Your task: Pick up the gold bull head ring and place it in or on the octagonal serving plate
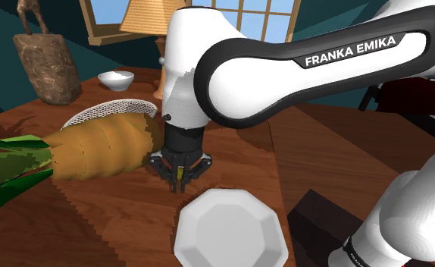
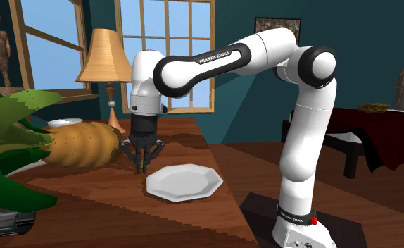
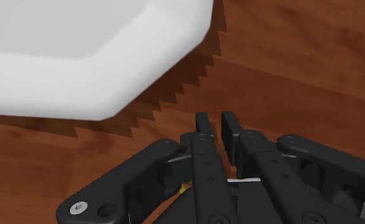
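Hanging just above the wooden table [image 1: 110, 220], the gripper [image 1: 179, 182] is almost closed, w/ only a narrow gap btw. its fingers. A small gold ring [image 1: 179, 174] sits beyond them, on the table. The white octagonal plate [image 1: 231, 227] lies near, toward the shoulder view's right. A big carrot [image 1: 102, 148] lies at the left.

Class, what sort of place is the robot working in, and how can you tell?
Probably a living or dining room in a house: a wooden table, a shaded lamp and a paned window behind it.
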Motion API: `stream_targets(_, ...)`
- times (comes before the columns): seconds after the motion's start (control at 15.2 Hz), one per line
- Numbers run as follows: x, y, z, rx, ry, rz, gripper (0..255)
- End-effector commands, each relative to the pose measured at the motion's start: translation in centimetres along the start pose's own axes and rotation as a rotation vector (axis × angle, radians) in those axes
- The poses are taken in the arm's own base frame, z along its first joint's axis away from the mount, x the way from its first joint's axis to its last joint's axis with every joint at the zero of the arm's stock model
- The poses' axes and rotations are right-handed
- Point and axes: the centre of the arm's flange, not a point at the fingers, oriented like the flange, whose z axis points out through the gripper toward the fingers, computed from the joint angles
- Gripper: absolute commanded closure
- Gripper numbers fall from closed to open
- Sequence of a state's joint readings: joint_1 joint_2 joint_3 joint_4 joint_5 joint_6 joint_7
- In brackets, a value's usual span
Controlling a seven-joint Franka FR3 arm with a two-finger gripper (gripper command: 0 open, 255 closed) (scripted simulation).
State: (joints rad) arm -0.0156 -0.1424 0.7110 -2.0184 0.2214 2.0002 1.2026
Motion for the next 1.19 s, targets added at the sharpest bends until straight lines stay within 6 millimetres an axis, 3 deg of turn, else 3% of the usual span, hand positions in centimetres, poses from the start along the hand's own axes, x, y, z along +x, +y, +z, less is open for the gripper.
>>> stream_targets(0.0,0.0,-0.2,0.2,0.016,0.001,-0.002,255)
stream_targets(0.26,0.0,-0.1,0.1,0.014,0.001,-0.002,255)
stream_targets(0.33,0.0,-0.1,0.1,0.014,0.001,-0.002,0)
stream_targets(0.66,10.6,-1.9,-2.3,-0.146,-0.337,-0.069,0)
stream_targets(1.12,9.9,-1.5,0.6,-0.152,-0.350,-0.072,0)
